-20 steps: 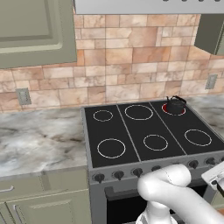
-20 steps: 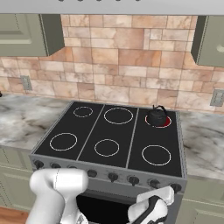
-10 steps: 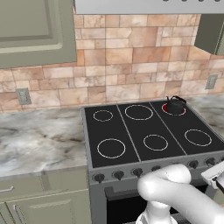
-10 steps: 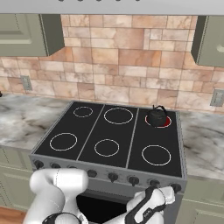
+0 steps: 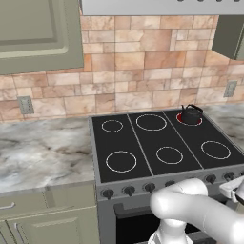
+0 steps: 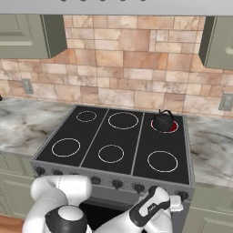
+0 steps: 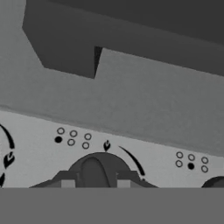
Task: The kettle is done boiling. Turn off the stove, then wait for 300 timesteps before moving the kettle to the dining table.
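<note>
Clearly early: the small black kettle (image 6: pixel 163 121) sits on a red-glowing burner (stove on), the gripper (image 7: pixel 93 183) clamped narrowly round a dark front knob (image 7: pixel 97 168).

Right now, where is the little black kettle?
The kettle sits on the stove's back right burner, which glows red, close to the brick wall, in both base views.

Location: rendered domestic kitchen.
You are facing a grey stove (image 5: pixel 157 152) with a black glass top, six white ring burners and a row of dark front knobs (image 6: pixel 117 184). Marble counters (image 5: pixel 45 155) adjoin both of its side edges, a tan stone-tile backsplash (image 6: pixel 127 68) with wall outlets (image 5: pixel 25 105) runs behind its rear edge, and sage green cabinets (image 5: pixel 38 33) hang above.
</note>
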You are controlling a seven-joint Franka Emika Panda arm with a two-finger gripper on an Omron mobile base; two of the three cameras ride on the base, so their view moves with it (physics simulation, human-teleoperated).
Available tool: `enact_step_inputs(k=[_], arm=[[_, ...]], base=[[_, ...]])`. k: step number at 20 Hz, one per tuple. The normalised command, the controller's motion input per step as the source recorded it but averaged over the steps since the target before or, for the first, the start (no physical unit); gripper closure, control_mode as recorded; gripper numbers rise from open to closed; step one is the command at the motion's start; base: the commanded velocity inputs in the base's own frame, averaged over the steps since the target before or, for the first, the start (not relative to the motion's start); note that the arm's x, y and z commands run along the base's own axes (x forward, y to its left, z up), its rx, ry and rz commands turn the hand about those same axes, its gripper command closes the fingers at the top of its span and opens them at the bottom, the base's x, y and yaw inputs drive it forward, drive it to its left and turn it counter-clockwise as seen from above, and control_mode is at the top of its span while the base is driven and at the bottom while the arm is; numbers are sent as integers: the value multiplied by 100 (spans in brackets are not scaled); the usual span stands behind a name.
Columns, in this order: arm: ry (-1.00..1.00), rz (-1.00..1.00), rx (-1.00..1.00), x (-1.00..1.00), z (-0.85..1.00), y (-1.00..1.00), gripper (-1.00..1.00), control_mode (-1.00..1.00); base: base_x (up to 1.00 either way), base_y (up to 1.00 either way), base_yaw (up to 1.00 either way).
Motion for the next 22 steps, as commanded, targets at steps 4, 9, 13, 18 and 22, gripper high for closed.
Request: enact_step_inputs(k=[4, 9, 13, 18, 22], arm=[[7, -6, 21, -8, -3, 15, 100, -100], [2, 0, 24, -11, -2, 5, 100, -100], [4, -3, 26, 0, 0, 12, 100, -100], [6, -4, 25, 0, 0, 13, 100, -100], [7, -5, 22, -1, 0, 16, 100, -100]], base=[[0, 0, 0], [0, 0, 0], [0, 0, 0], [0, 0, 0], [0, 0, 0]])
